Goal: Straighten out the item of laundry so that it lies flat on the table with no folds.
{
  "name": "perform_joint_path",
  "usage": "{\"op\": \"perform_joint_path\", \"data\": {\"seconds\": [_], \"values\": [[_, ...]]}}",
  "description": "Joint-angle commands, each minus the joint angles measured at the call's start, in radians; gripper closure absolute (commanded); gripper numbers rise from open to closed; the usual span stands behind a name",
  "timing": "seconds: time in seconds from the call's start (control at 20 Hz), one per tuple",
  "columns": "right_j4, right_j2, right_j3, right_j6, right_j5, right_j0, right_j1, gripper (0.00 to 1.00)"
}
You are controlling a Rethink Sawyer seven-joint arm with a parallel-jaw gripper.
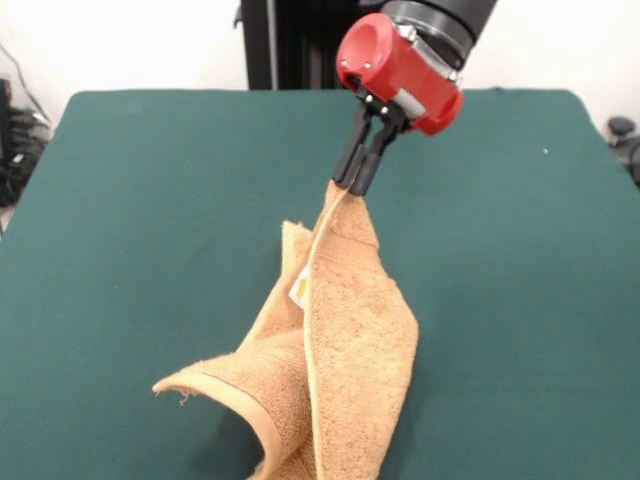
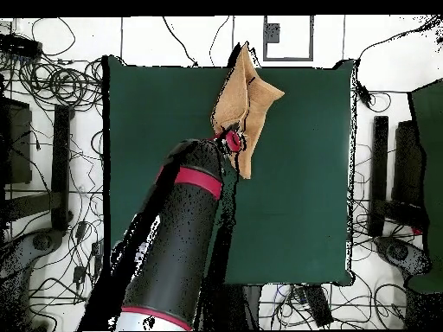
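The tan terry towel (image 1: 345, 340) hangs folded from my gripper (image 1: 353, 185), which is shut on its top corner and holds it lifted above the dark green table (image 1: 150, 220). The towel's lower part drapes down to the table's near edge, with one corner sticking out to the left. A small white tag (image 1: 298, 288) shows in a fold. In the overhead view the towel (image 2: 242, 99) lies near the table's far edge, with the arm (image 2: 186, 225) reaching over the table (image 2: 294, 199) and the gripper's red head (image 2: 232, 139) at the towel's near end.
Cables and equipment (image 2: 60, 86) lie on the floor around the table. Black stands (image 2: 381, 173) flank both sides. The robot's pedestal (image 1: 290, 40) stands at the table's far side in the front view.
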Motion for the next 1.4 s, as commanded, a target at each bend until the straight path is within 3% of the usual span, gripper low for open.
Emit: {"op": "perform_joint_path", "data": {"seconds": [0.05,0.65,1.4], "values": [[0.118,0.053,0.009,0.170,0.084,0.042,-0.005,1.00],[0.224,0.159,0.070,0.051,0.085,0.011,-0.067,1.00],[0.303,0.073,0.003,0.198,-0.003,0.102,0.068,1.00]]}}
